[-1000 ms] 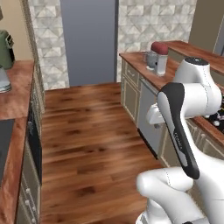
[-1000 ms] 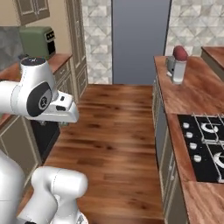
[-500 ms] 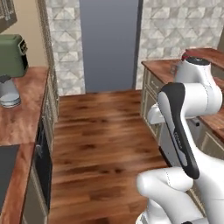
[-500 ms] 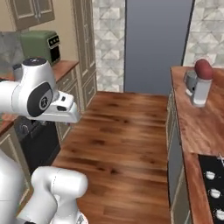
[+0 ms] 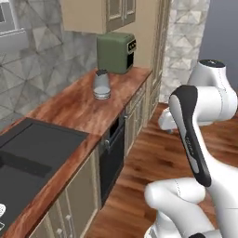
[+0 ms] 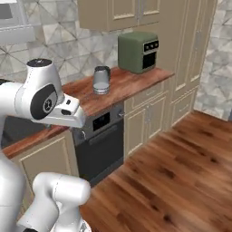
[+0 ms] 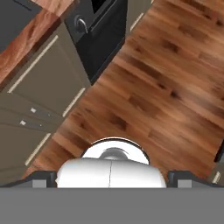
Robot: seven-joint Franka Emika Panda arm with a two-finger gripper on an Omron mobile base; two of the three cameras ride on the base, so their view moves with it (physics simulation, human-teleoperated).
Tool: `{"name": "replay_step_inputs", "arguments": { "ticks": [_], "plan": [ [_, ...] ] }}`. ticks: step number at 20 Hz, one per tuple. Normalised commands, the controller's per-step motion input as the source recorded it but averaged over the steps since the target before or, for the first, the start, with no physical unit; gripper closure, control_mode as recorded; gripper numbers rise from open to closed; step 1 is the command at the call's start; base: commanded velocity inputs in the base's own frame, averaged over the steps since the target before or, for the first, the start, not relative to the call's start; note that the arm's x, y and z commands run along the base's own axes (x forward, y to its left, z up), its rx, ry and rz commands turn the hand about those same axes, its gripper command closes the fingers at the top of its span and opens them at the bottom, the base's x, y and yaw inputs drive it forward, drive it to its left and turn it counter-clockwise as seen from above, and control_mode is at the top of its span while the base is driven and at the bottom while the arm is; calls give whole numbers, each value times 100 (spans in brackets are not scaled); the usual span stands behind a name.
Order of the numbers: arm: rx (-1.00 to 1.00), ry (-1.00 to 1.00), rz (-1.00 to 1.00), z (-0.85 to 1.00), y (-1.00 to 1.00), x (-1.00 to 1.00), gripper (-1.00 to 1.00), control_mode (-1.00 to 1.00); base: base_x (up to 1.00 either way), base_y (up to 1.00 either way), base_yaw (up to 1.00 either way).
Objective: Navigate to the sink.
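base turned left | sink [image 5: 32,153] now in view | counter [image 5: 88,109] alongside

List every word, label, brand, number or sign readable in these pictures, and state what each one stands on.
No readable text anywhere.
Green appliance on the wooden counter: its dark front panel carries small marks, too blurred to read.
Black oven under the counter: no legible label.
Glass jar: nothing printed that can be made out.
Arm's dark link: faint light marks, too small to read.

No text, label or number can be read anywhere.
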Motion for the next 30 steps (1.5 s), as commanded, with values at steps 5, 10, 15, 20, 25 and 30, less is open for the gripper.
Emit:
{"name": "replay_step_inputs", "arguments": {
  "ticks": [5,10,15,20,25,30],
  "plan": [
    [0,0,0,0,0,0,-100,100,22,0,100],
    [0,0,0,0,0,0,-100,100,27,0,96],
    [0,0,0,0,0,0,-100,100,55,-2,80],
    [0,0,0,0,0,0,-100,100,74,-20,43],
    [0,0,0,0,0,0,-100,100,75,-27,31],
    [0,0,0,0,0,0,-100,100,47,-43,3]
  ]
}}
